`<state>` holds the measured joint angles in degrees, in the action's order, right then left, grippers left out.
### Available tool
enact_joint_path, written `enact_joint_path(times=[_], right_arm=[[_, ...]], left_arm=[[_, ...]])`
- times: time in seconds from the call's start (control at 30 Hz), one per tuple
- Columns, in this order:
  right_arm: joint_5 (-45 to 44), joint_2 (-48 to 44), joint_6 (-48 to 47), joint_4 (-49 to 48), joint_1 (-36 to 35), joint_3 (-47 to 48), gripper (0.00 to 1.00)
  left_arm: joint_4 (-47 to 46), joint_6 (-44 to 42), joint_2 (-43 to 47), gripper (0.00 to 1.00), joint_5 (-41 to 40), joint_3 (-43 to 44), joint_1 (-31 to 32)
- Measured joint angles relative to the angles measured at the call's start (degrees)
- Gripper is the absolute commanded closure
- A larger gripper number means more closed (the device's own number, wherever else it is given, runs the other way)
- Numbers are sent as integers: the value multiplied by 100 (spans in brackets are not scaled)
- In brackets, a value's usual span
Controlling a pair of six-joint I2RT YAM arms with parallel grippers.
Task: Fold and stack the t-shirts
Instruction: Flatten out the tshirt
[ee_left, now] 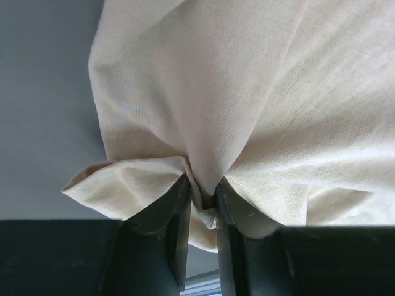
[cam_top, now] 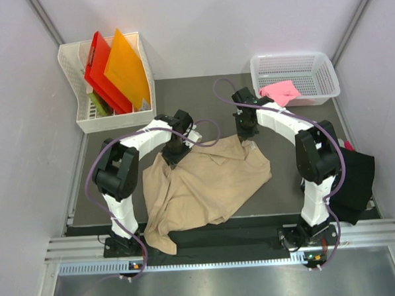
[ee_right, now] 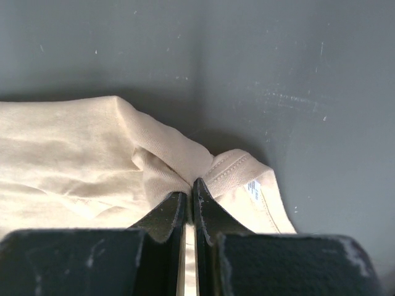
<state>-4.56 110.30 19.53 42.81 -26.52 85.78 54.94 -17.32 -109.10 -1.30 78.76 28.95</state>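
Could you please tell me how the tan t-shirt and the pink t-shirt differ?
The tan t-shirt is much larger than the pink t-shirt. The tan one lies crumpled on the table; the pink one drapes over the white basket's rim. The left pincer is part open around the tan one and the right pincer is shut on it; the pink one is untouched. Both are soft, unfolded cloth.

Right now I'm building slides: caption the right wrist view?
Right end effector pinches the tan t-shirt beside its neck label, on the dark table.
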Motion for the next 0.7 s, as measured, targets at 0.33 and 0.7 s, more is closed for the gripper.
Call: enact_joint_path(times=[0.33, 0.7], right_arm=[[-4, 0, -4, -48, 0, -98, 100], [-2, -11, -28, -94, 0, -232, 100]], left_arm=[[146, 9, 24, 57, 39, 81, -2], [212, 79, 24, 65, 192, 98, -2]])
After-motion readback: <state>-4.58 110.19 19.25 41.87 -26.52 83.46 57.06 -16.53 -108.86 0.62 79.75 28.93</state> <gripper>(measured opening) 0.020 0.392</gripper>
